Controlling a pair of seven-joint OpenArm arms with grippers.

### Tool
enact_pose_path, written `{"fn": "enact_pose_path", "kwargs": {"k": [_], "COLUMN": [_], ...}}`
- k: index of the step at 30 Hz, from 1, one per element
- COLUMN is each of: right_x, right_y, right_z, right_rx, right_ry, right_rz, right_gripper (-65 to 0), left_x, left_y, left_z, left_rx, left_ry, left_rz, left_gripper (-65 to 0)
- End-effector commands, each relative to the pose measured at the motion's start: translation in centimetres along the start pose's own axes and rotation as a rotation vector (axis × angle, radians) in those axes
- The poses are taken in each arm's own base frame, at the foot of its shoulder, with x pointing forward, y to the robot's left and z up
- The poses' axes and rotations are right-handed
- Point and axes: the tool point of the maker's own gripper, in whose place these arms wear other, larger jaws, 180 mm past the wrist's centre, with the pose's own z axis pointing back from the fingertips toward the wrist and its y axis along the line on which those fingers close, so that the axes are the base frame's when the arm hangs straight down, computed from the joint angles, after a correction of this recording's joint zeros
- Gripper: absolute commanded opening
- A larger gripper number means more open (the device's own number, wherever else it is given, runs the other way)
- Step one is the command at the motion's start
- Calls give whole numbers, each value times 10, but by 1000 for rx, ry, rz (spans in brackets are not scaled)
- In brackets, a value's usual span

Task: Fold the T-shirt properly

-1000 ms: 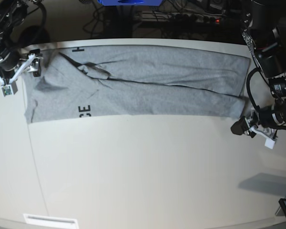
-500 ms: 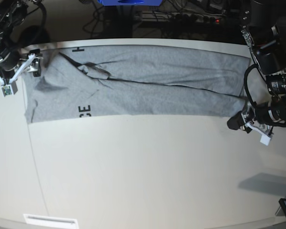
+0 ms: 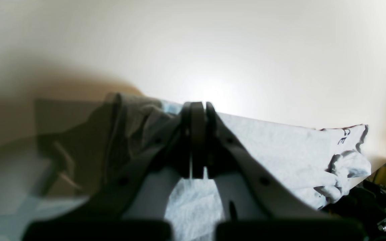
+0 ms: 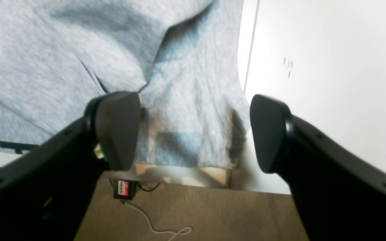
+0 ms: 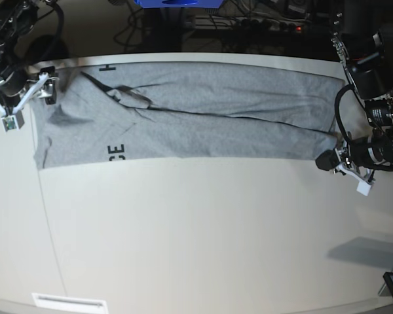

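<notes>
The T-shirt (image 5: 183,114) lies stretched out in a long grey band across the far part of the pale counter (image 5: 203,235), running from about nine o'clock to three o'clock in the base view. It is folded lengthwise, with a dark crease line running along its middle and a small rumple near the ten o'clock end. Black letters peek out at the near edge toward the nine o'clock end, and one more letter shows at the far edge.

Over at three o'clock, the left tool (image 5: 329,161) sits right at the corner of the shirt, raised above the counter. From its own wrist camera, the left tool (image 3: 198,110) has its fingers (image 3: 196,134) pressed together with no gap to speak of, and grey fabric bunches up around them on the nine o'clock side. Whether cloth is actually pinched between them, I cannot tell; the tips hide that spot. Farther off in that view the shirt runs away toward three o'clock, ending in a crumpled lump with lettering beside it.

At the nine o'clock end, the right tool (image 5: 27,98) hangs at the shirt's edge, spread wide. Its wrist view shows the right tool (image 4: 193,130) with both pads far apart, straddling the shirt's edge, the fabric lying slack between them and touching neither clearly. Beyond the counter's edge there, brown floor (image 4: 213,214) shows, with a small red-labelled box (image 4: 124,189) and a thin cable.
</notes>
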Motion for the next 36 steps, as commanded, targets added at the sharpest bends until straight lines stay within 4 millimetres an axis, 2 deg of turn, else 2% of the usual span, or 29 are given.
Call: {"fn": "enact_pose_path", "kwargs": {"k": [1, 7, 11, 14, 29, 36], "right_x": [8, 8, 8, 8, 8, 8], "right_y": [-3, -3, -3, -2, -2, -2], "right_z": [4, 4, 4, 4, 4, 4], "right_rx": [-7, -7, -7, -6, -6, -6], "right_ry": [-30, -30, -30, -30, -30, -30], "right_rz": [14, 14, 14, 12, 12, 12], "right_gripper": [-163, -163, -163, -163, -163, -163], "left_x": [19, 25, 33, 35, 33, 29], "left_y": [-5, 0, 7, 8, 13, 12], "left_z": [13, 24, 36, 38, 41, 36], "left_rx": [-6, 15, 40, 43, 63, 56], "left_ry": [-48, -69, -84, -87, -75, -67], "left_rz": [-19, -35, -44, -46, -51, -46], "left_gripper": [-650, -637, -489, -438, -433, -433]}}
